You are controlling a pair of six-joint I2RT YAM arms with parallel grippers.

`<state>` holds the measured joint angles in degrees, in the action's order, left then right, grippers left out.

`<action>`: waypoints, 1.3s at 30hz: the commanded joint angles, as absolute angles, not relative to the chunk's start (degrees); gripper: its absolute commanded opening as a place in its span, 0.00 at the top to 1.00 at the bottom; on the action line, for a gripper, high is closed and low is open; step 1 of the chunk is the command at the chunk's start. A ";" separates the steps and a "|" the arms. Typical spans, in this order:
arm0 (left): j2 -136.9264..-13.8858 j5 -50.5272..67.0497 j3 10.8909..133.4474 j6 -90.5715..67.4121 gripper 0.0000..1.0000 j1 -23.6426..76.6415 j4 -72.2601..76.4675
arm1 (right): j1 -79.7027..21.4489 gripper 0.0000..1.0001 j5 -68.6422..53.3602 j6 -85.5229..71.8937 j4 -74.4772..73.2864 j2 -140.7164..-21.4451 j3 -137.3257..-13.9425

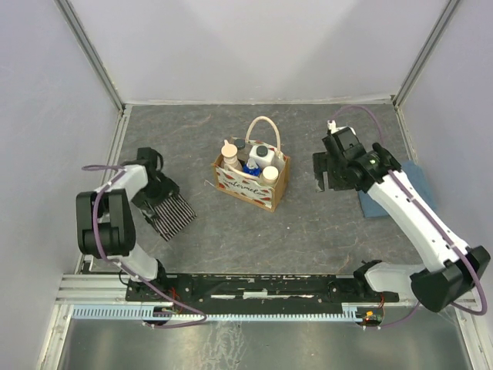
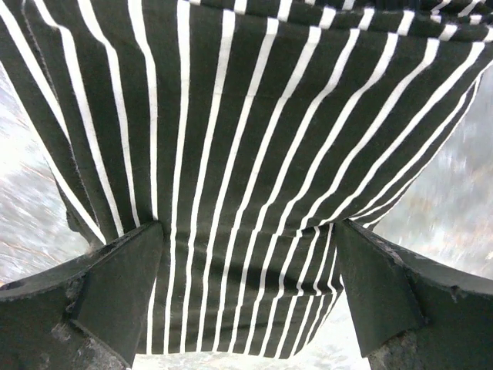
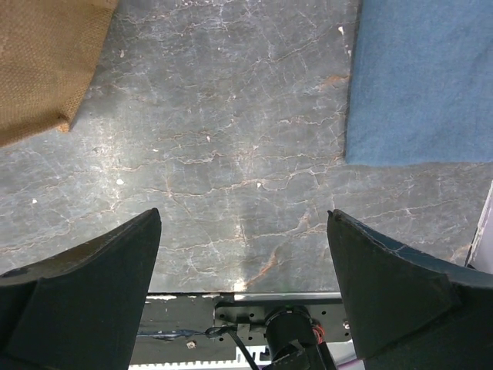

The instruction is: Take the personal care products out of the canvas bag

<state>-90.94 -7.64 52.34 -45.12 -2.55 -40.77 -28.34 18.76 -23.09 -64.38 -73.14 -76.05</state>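
— While the left pincer [image 2: 248,231] hangs spread wide over the striped cloth [image 1: 171,214], gripping nothing, where do the bottles sit?

— In the canvas bag [image 1: 252,185] at its three o'clock, mid-table [image 1: 308,231]: tan pump bottle [image 1: 230,156], white bottle [image 1: 262,156], blue bottle [image 1: 251,167] and cream-capped bottle [image 1: 269,175], all upright, caps up.

— Which arm is nearer?

— The right pincer [image 3: 243,216], I judge. It is also agape and empty, with the bag close at its nine o'clock and the blue cloth [image 1: 375,206] at three.

— Any writing?

— Black script on the bag's white panel, too small to read.
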 commanded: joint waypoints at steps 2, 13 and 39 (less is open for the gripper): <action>-99.96 -7.83 56.89 -43.08 0.00 -13.54 -38.47 | -28.13 0.03 17.18 -24.47 -66.13 -66.89 -78.59; -109.32 -9.57 67.55 -50.16 0.00 -25.11 -39.29 | -28.14 0.03 10.93 -25.84 -67.38 -63.52 -78.51; -91.83 -10.45 78.41 -45.12 0.01 -3.36 -42.53 | -28.13 0.03 -0.59 -24.46 -57.65 -65.77 -73.29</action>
